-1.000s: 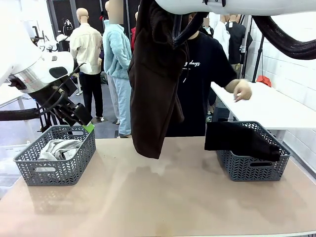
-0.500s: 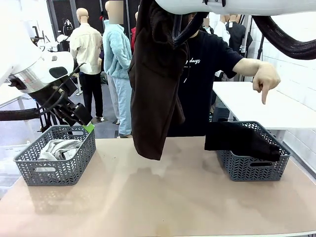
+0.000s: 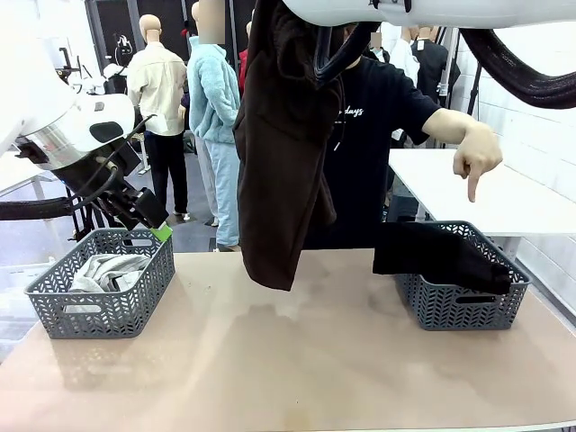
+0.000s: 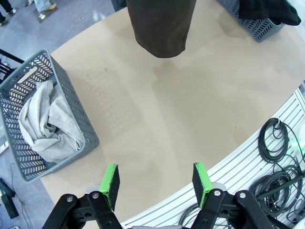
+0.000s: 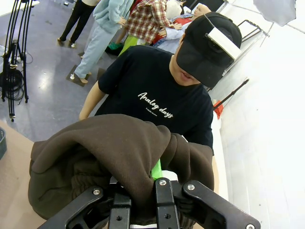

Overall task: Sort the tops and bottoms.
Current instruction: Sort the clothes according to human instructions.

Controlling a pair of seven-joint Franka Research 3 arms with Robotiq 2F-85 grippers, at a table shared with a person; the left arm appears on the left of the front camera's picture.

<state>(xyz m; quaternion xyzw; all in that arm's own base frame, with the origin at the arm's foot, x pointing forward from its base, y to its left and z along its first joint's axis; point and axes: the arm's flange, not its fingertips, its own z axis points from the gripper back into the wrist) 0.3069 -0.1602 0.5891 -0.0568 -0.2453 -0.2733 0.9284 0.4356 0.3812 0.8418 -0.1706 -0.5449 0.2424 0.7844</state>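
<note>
A dark brown garment (image 3: pixel 283 153) hangs high over the table's middle, with my right gripper (image 3: pixel 331 56) shut on its top. In the right wrist view the brown cloth (image 5: pixel 114 152) is bunched over that gripper (image 5: pixel 143 183). My left gripper (image 3: pixel 153 220) hovers open above the left basket (image 3: pixel 117 310), which holds a pale grey garment (image 3: pixel 108 268). Its wrist view shows open jaws (image 4: pixel 156 183) with nothing between them, the grey garment (image 4: pixel 47 124) and the brown garment's hem (image 4: pixel 162 24). A black garment (image 3: pixel 432 252) drapes over the right basket (image 3: pixel 450 310).
The person stands across the table in a black lettered T-shirt (image 3: pixel 378 117). One hand (image 3: pixel 475 157) points a finger down above the right basket. A white table (image 3: pixel 486 193) stands at the far right. Cables (image 4: pixel 276 138) lie beyond the near table edge.
The person's hand has moved to the right and now points down over the right basket. Both arms and the hanging brown garment have stayed in place.
</note>
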